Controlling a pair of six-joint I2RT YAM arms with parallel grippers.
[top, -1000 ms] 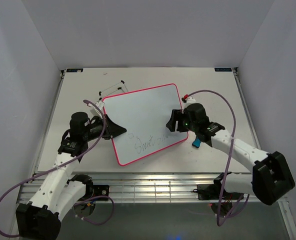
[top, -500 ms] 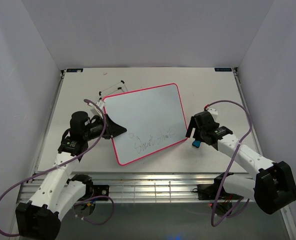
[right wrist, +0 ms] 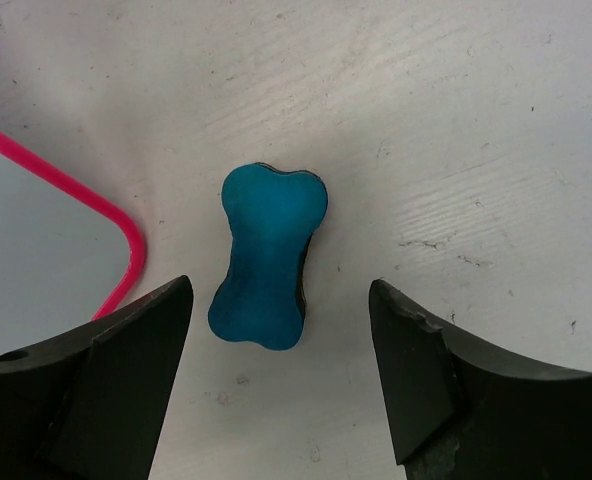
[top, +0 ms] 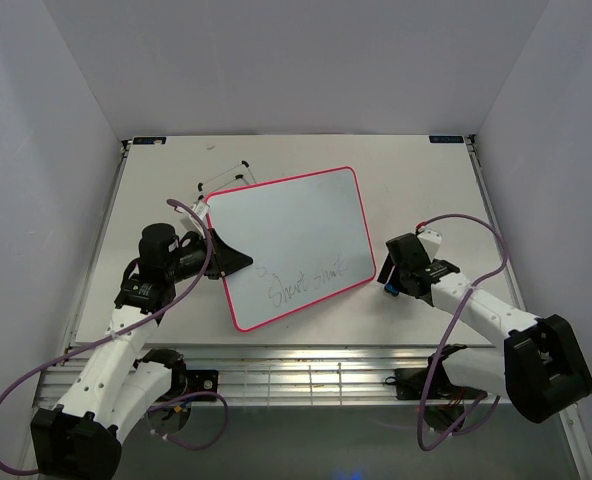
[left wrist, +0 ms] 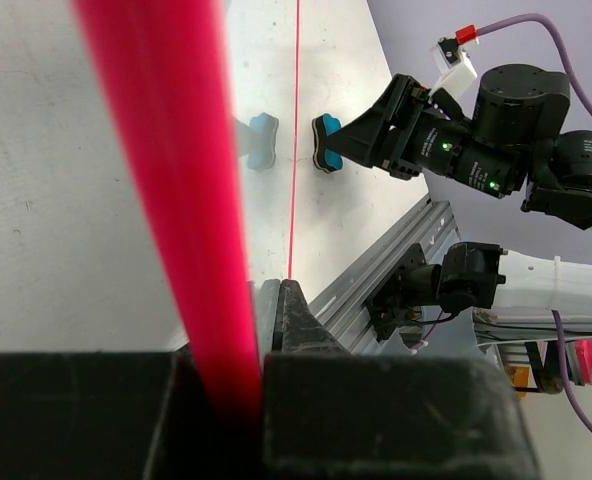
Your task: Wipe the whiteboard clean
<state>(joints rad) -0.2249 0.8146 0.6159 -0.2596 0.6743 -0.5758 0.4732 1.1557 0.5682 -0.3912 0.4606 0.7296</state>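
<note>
The whiteboard (top: 291, 240), white with a pink-red frame, lies tilted in the middle of the table, with dark handwriting (top: 306, 283) near its front edge. My left gripper (top: 238, 260) is shut on the board's left edge. In the left wrist view the pink frame (left wrist: 166, 180) runs into the left gripper (left wrist: 261, 305). The blue bone-shaped eraser (right wrist: 266, 258) lies on the table just right of the board's corner (right wrist: 126, 245). My right gripper (right wrist: 278, 300) is open above the eraser, one finger on each side and not touching it. The eraser also shows in the left wrist view (left wrist: 325, 143).
A small clear stand (top: 221, 183) lies behind the board's back left corner. Aluminium rails (top: 306, 372) run along the table's front edge. White walls close in the left, right and back sides.
My right gripper has moved off the board's right edge, rightward and toward the front, to above the eraser. The handwriting now shows fully. The left arm and the board have not moved.
</note>
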